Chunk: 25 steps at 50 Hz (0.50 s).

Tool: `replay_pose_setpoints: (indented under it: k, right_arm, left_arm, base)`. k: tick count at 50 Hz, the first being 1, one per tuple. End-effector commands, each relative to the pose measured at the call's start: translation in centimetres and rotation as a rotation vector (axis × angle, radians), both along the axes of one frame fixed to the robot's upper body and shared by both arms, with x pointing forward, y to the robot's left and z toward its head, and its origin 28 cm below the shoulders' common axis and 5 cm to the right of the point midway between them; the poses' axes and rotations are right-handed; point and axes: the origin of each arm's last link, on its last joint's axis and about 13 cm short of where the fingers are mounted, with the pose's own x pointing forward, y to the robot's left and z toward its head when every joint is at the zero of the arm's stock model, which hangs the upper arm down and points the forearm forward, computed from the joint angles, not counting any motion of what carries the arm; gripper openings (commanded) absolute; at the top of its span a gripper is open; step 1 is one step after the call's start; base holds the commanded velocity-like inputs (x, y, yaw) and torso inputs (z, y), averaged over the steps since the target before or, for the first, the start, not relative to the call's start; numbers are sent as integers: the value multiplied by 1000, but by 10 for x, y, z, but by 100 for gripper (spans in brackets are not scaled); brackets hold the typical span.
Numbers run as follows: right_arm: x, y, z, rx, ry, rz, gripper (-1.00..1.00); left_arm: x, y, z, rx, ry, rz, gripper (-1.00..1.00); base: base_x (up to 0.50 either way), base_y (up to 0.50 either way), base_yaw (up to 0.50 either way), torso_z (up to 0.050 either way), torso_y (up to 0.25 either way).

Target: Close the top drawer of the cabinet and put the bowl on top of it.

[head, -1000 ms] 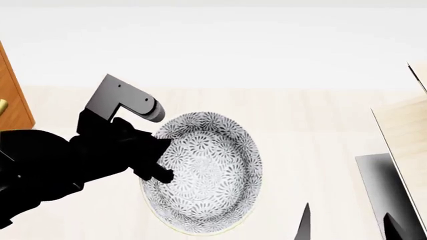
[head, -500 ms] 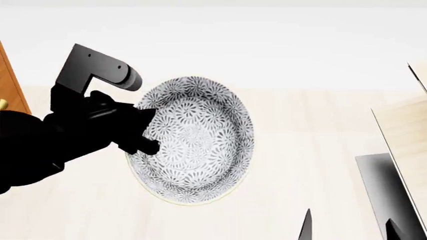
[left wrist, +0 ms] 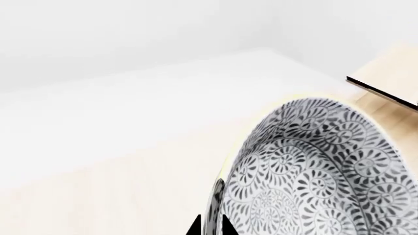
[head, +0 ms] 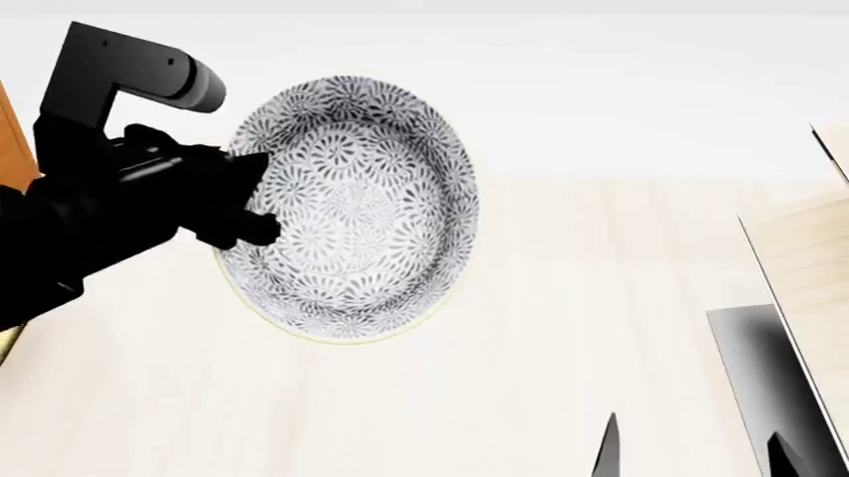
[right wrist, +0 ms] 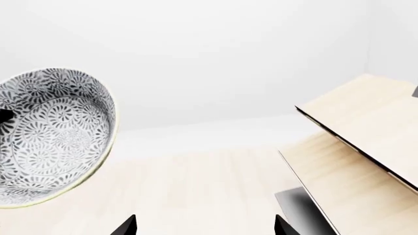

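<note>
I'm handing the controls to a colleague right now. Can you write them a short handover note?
Left tool: shut on the rim of the bowl, which is lifted off the pale wooden surface and tilted so its inside faces the head camera.
Right tool: open and empty, low at the right, near the pale wooden rack.
Cabinet: only a reddish-brown sliver shows at the head view's left edge; the top drawer cannot be judged from here.
Done: bowl picked up.
Left: confirm the drawer is closed, then set the bowl on top of the cabinet.
</note>
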Motion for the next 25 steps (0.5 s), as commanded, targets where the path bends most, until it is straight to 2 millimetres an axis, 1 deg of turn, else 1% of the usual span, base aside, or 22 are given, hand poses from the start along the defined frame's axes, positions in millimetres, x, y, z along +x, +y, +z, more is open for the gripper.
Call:
replay_pose_setpoints:
  k: [1, 6, 11, 14, 16, 25]
  right_arm:
    - [0, 0, 1, -3, -2, 4, 100]
    - [0, 0, 1, -1, -2, 2, 100]
    - [-1, 0, 0, 1, -3, 3, 100]
    - [-1, 1, 1, 2, -4, 5, 100]
    - [-2, 1, 1, 1, -5, 8, 100]
    - [-4, 0, 0, 1, -5, 1, 100]
  left_arm:
    - [-3, 8, 18, -39, -53, 40, -100]
    - [-3, 11, 22, -49, -66, 54, -100]
    - [-3, 16, 30, -87, -95, 90, -100]
    - [-3, 15, 31, -87, -100, 106, -100]
    - [-5, 16, 37, -120, -117, 121, -100]
    - [-9, 21, 47, -148, -146, 164, -100]
  base:
    - [0, 0, 0, 0, 0]
    - [0, 0, 0, 0, 0]
    - [0, 0, 0, 0, 0]
    - [0, 0, 0, 0, 0]
    - [0, 0, 0, 0, 0]
    - [0, 0, 0, 0, 1]
